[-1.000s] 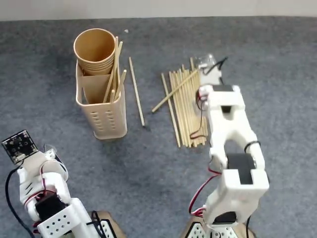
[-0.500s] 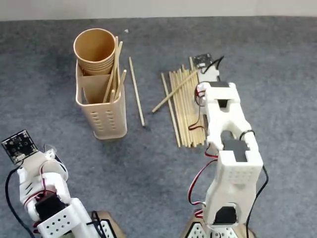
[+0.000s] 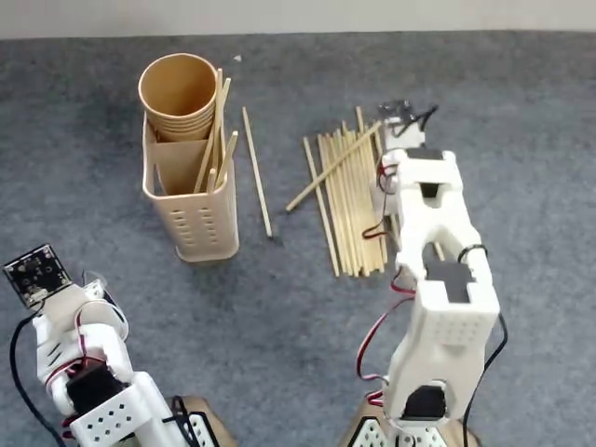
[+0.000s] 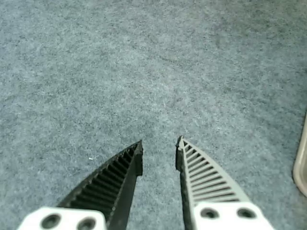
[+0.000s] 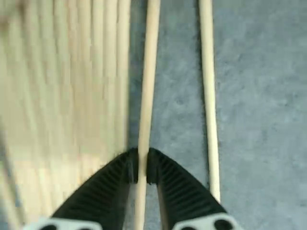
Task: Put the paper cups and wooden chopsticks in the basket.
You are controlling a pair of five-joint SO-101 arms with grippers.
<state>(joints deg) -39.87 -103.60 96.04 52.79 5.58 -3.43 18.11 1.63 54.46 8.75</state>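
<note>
While the left gripper point(image 4: 159, 148) is idling, fingers apart over bare carpet point(image 4: 144, 57), the right gripper point(image 5: 139, 165) is clamping one chopstick point(image 5: 151, 72) between its tips. Just outside one finger the main pile point(image 5: 72, 72) is lying, outside the other a stray stick point(image 5: 207, 72). Over the last second the right arm point(image 3: 438, 279) has been shuffling sideways and is now settling on this stick; pile isn't shifting. Grasp looking done, lift pending. Meanwhile the basket point(image 3: 191, 209) is already holding the paper cups point(image 3: 177, 88).

Cups point(image 3: 177, 88) in basket point(image 3: 191, 219), chopstick pile point(image 3: 349, 200) right of it, 1 stray chopstick point(image 3: 257, 172) between.
</note>
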